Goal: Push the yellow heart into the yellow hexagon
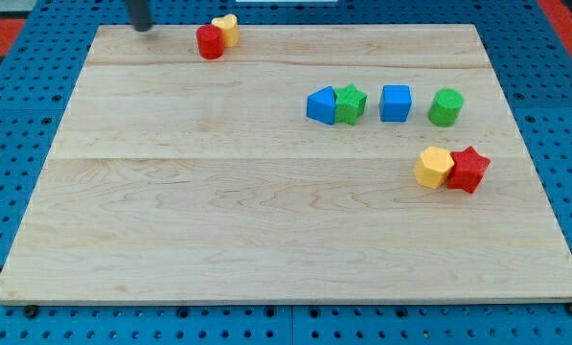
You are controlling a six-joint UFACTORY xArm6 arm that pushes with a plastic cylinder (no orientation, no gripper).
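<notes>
The yellow heart (228,29) lies at the view's top edge of the wooden board, touching a red cylinder (209,43) on its lower left. The yellow hexagon (433,167) lies at the view's right, touching a red star (469,169) on its right side. My tip (142,26) is at the view's top left, near the board's top edge, well to the left of the red cylinder and the yellow heart, touching neither.
A row sits right of centre: a blue block (320,104) touching a green star (351,103), then a blue cube (395,103), then a green cylinder (446,106). The wooden board (218,220) rests on a blue pegboard.
</notes>
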